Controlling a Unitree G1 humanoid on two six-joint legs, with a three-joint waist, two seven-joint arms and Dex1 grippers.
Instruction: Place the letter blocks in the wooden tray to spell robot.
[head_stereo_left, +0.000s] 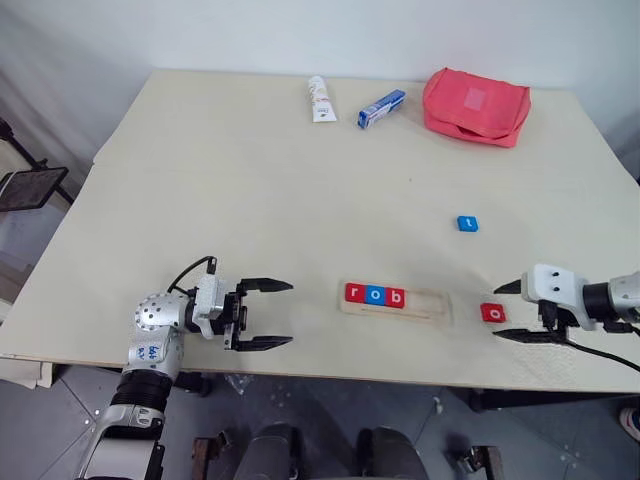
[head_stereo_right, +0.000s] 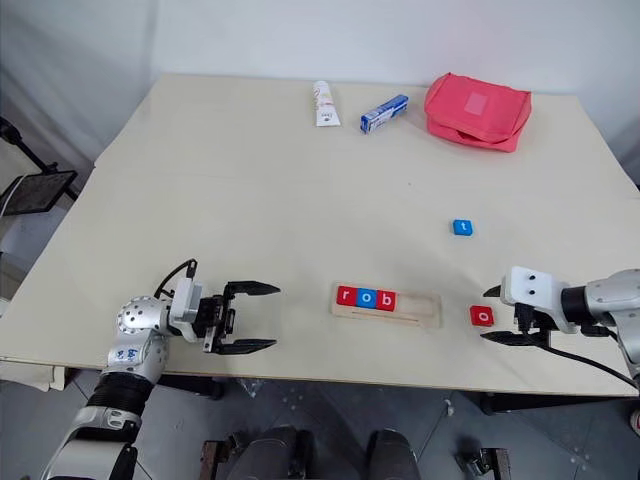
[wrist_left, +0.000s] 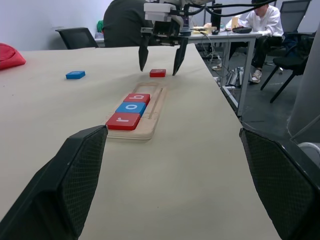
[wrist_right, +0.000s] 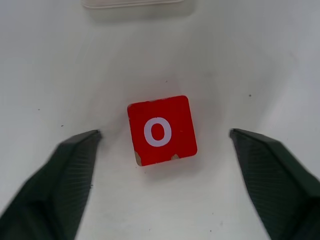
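The wooden tray (head_stereo_left: 432, 304) lies near the table's front edge. It holds a red "r" block (head_stereo_left: 354, 292), a blue "o" block (head_stereo_left: 375, 294) and a red "b" block (head_stereo_left: 396, 297) at its left end. A loose red "o" block (wrist_right: 161, 130) lies flat on the table just right of the tray. My right gripper (head_stereo_left: 500, 311) is open and points down at this block, one finger on each side and neither touching it. A blue "t" block (head_stereo_left: 467, 223) lies farther back. Left of the tray, my left gripper (head_stereo_left: 288, 313) is open and empty, pointing toward it.
At the table's far edge lie a white tube (head_stereo_left: 320, 100), a blue-and-white box (head_stereo_left: 381, 109) and a red pouch (head_stereo_left: 475, 106). In the left wrist view, a seated person (wrist_left: 260, 20) and office chairs are beyond the table's right side.
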